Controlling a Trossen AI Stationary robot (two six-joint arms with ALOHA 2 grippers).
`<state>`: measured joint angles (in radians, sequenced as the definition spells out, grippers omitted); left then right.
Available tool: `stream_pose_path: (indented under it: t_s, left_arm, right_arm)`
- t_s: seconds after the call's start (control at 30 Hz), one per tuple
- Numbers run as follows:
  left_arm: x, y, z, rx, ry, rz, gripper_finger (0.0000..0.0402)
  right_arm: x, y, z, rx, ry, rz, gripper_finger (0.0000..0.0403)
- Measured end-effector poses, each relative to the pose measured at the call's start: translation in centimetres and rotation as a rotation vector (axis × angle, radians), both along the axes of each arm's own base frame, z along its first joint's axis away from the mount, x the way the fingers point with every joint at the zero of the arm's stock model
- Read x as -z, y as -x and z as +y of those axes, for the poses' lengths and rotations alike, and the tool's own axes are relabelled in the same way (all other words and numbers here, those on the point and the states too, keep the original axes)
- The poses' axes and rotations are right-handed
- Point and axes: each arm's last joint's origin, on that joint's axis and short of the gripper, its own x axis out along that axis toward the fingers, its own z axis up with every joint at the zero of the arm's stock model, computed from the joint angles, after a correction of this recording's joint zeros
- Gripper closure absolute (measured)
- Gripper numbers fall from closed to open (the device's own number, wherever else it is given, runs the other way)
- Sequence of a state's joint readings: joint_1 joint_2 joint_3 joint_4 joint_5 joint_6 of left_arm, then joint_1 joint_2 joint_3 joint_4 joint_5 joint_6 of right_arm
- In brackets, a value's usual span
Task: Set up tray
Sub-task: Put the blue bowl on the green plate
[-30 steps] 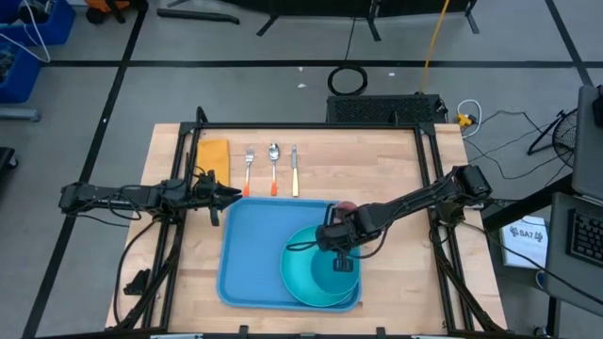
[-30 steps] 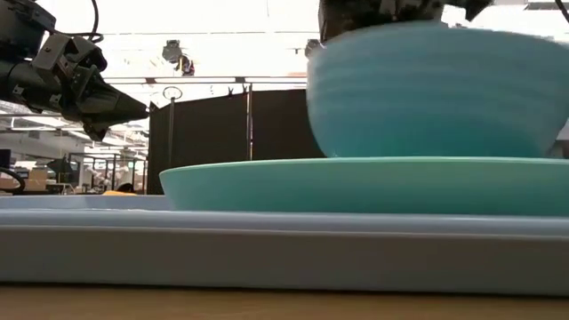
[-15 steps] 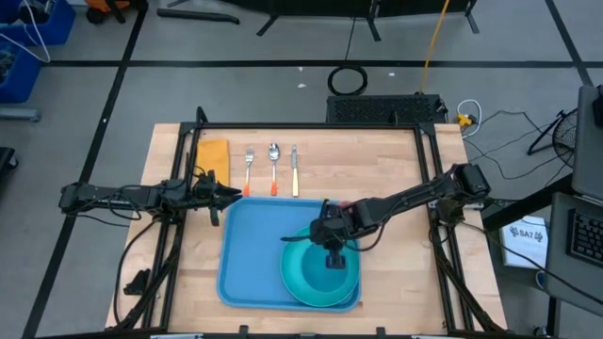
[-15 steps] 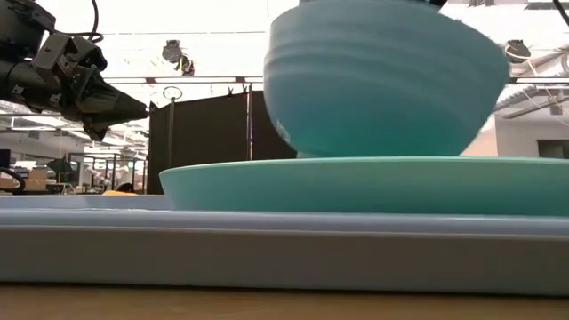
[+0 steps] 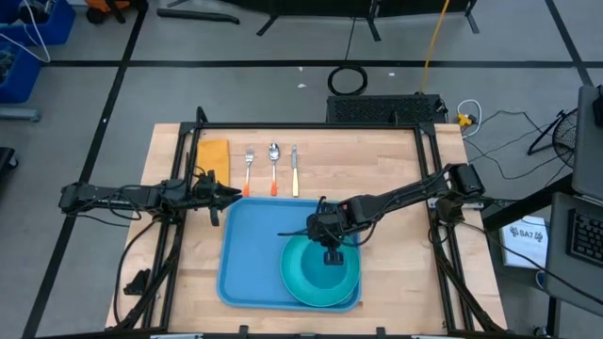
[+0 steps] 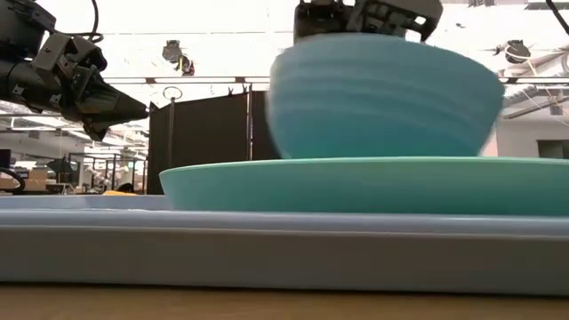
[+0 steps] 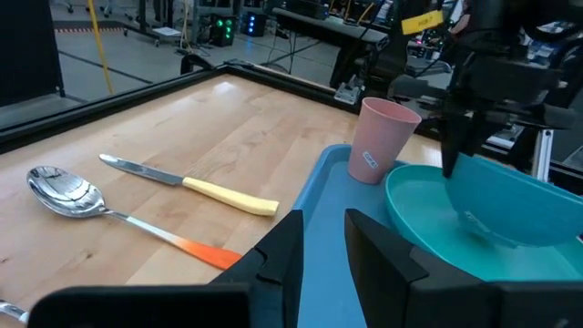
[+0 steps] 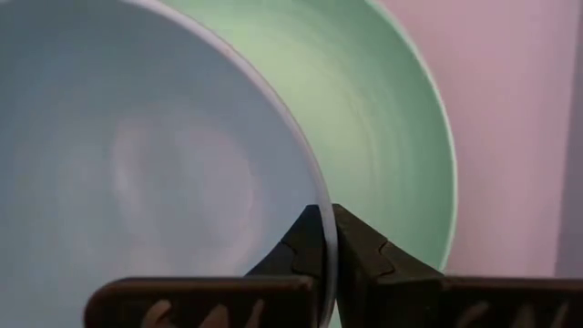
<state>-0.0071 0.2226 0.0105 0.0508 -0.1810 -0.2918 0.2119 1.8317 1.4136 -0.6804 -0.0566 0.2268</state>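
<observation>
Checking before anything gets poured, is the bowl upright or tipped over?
Upright: the bowl sits opening-up on the plate, its rim pinched by the right gripper.

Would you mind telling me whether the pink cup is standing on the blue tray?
Yes. In the left wrist view the pink cup stands upright on the blue tray, just inside its far rim.

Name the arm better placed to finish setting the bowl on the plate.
Right. Its pincer is shut on the bowl rim, right over the plate in the tray. The left pincer hovers beside the tray.
</observation>
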Motion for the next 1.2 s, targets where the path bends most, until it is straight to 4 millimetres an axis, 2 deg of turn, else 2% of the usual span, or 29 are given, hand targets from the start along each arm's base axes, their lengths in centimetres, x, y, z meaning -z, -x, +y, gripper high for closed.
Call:
stream_pose_path:
  t_s: [0.27,0.5,0.73,1.2]
  left_arm:
    - [0.0,0.0,0.0,0.0,0.0,0.001,0.0314]
    - [0.0,0.0,0.0,-0.001,0.004,0.001,0.0314]
    - [0.0,0.0,0.0,0.0,0.003,0.001,0.0314]
    - [0.0,0.0,0.0,0.0,0.001,0.003,0.0314]
  right_arm:
    - [-0.1,-0.2,0.0,0.015,-0.011,-0.025,0.0402]
    - [0.0,-0.1,0.1,0.008,-0.043,-0.005,0.0384]
    - [0.6,0.1,0.1,0.007,-0.055,0.007,0.0385]
    - [-0.5,-0.1,0.1,0.022,-0.081,-0.073,0.0335]
